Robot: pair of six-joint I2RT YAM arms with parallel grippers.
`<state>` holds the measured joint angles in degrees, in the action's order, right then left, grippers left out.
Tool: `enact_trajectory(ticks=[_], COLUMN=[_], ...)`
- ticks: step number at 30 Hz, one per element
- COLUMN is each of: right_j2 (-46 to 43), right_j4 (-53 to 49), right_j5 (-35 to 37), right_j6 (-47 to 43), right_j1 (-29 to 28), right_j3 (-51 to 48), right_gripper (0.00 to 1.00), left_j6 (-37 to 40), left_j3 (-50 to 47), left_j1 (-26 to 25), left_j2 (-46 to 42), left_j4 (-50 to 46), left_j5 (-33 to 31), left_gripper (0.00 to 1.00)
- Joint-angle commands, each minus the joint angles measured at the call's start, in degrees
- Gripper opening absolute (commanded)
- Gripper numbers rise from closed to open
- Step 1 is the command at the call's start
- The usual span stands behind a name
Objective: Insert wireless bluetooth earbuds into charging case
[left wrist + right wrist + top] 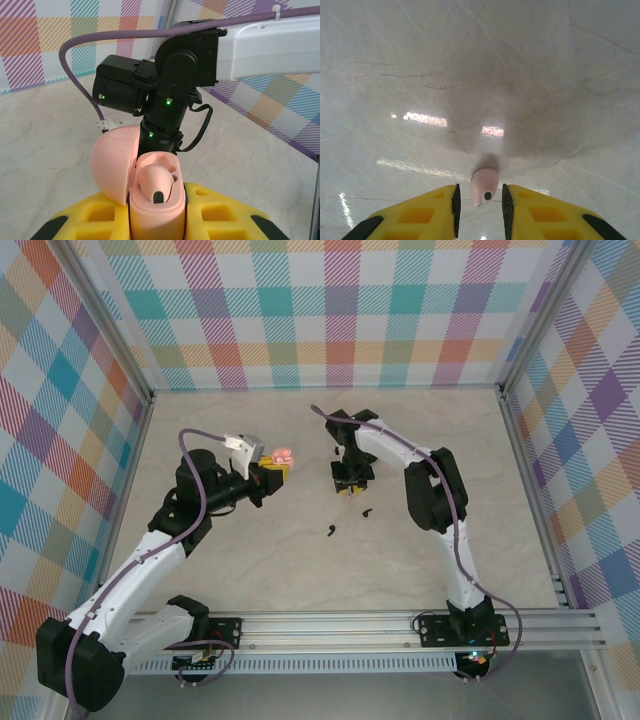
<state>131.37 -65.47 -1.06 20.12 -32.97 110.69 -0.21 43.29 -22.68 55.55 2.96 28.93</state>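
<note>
No text, brand, number or sign can be read anywhere. The pink charging case [155,210] is plain, and so are the black arm housing [125,87] and the white arm link [270,50] (the small green lights [168,101] carry no lettering).

Pink, glossy charging case [155,215], upright and open, domed lid [114,162] hinged back toward 9 o'clock. Seated in its well, a pale pink earbud [155,182], rounded head toward 12, small dark oval at 6. Seen from above, charging case [283,456] at 10 o'clock from the middle of the marbled table [450,440]. Second pale pink earbud [484,186] at 6 o'clock in the right wrist view, bulb toward 12, dark spot low on it, thin stem toward 7; resting on the table or just above it, unclear which. Two black earbuds, tiny and comma-shaped, loose on the table: one [366,511] near the centre, the other [330,531] just off it at 8 o'clock, both at 4 o'clock from the case.
</note>
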Motion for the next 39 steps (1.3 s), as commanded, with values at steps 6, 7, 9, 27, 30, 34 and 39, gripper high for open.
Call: enact_trajectory(ticks=[6,7,9,27,30,34,39], right_j2=[2.48,2.62,2.88,5.03,5.34,5.98,6.53], right_j4=[-2.99,-2.91,-2.99,-3.44,-3.44,-3.44,-3.56], right_j5=[-0.43,-0.50,-0.52,-0.79,-0.79,-0.47,-0.18], right_j6=[0.68,0.70,0.80,1.08,1.24,1.33,1.27], right_j1=[0.19,0.13,0.12,-0.48,-0.52,-0.76,-0.94], right_j3=[2.19,2.26,2.47,2.90,2.86,2.94,2.71], right_gripper=[0.31,0.31,0.31,0.31,0.31,0.30,0.29], left_j6=[0.64,0.58,0.64,0.57,0.58,0.72,0.73], left_j3=[1.10,1.17,1.10,1.10,1.19,1.10,1.04], left_j1=[-0.09,-0.09,-0.09,-0.09,-0.09,-0.08,-0.09], left_j2=[-0.37,-0.37,-0.44,-0.03,-0.14,-0.11,-0.12], left_j4=[0.99,1.00,1.00,1.17,1.13,1.08,1.08], left_j5=[0.79,0.78,0.80,0.74,0.70,0.72,0.69], left_gripper=[0.15,0.15,0.15,0.15,0.15,0.15,0.15])
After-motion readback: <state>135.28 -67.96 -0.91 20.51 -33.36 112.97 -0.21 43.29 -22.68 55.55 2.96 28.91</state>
